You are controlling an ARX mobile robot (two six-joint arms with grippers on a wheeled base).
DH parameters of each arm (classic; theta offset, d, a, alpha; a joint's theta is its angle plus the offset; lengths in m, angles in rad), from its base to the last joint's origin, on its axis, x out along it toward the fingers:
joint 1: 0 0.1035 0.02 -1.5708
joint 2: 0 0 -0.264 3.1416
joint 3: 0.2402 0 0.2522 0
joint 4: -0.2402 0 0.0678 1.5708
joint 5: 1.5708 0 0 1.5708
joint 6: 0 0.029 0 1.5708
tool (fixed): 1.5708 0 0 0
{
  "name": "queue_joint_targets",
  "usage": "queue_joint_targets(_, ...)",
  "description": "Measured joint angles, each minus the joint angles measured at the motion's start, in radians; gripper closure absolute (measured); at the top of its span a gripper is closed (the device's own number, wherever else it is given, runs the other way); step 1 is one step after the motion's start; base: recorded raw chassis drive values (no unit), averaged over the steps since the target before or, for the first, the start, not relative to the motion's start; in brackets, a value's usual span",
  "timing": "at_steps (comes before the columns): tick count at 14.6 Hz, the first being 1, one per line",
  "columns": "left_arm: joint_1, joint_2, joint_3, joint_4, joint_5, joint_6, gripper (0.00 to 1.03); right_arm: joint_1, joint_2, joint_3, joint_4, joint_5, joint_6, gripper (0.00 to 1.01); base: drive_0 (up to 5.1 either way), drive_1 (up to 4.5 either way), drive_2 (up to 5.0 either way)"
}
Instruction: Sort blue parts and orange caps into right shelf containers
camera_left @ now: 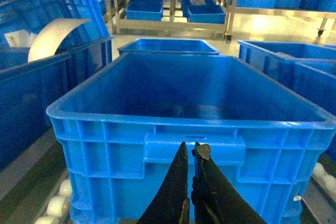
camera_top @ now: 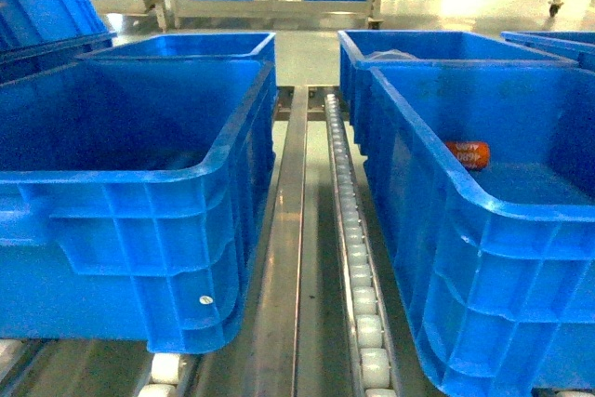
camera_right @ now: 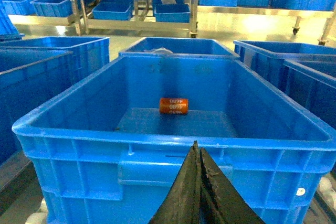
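looks like we're between picks: one orange cap (camera_right: 174, 106) already lies on the floor of the right crate (camera_right: 173, 137), both the left gripper (camera_left: 190, 153) and right gripper (camera_right: 197, 150) are pinched closed on nothing, so next up is fetching another part

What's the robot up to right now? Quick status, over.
Left gripper shut, empty, outside near crate. Right gripper shut, empty. One orange cap lying in right crate. Nothing blocking.

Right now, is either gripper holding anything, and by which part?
Nothing is held: the left gripper and right gripper are both shut, empty. The orange cap lies in its crate.
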Motion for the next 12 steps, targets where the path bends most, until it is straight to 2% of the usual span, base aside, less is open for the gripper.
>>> queue_joint_targets(2, 0.0, 0.0, 0.0, -0.004, 0.0, 0.0, 1.01, 0.0, 0.0, 0.0, -0.002, 0.0, 0.0, 0.98, 0.0, 0.0, 0.0)
queue_joint_targets(4, 0.0, 0.0, 0.0, -0.003, 0.0, -0.001, 1.0, 0.0, 0.0, 0.0, 0.002, 0.0, 0.0, 0.91, 0.0, 0.0, 0.0)
queue_joint_targets(5, 0.0, 0.0, 0.0, -0.003, 0.0, 0.0, 0.96, 0.0, 0.0, 0.0, 0.002, 0.0, 0.0, 0.89, 0.0, 0.0, 0.0)
queue_joint_targets(6, 0.0, 0.0, 0.0, -0.003, 0.0, 0.0, 0.92, 0.0, 0.0, 0.0, 0.001, 0.0, 0.0, 0.81, 0.0, 0.0, 0.0)
queue_joint_targets(8, 0.0, 0.0, 0.0, -0.003, 0.0, 0.0, 0.62, 0.0, 0.0, 0.0, 0.001, 0.0, 0.0, 0.52, 0.0, 0.0, 0.0)
queue_joint_targets(9, 0.0, 0.0, 0.0, -0.003, 0.0, 0.002, 0.05, 0.0, 0.0, 0.0, 0.001, 0.0, 0.0, 0.03, 0.0, 0.0, 0.0)
queue_joint_targets(12, 0.0, 0.0, 0.0, -0.003, 0.0, 0.002, 0.05, 0.0, 0.0, 0.0, 0.001, 0.0, 0.0, 0.03, 0.0, 0.0, 0.0)
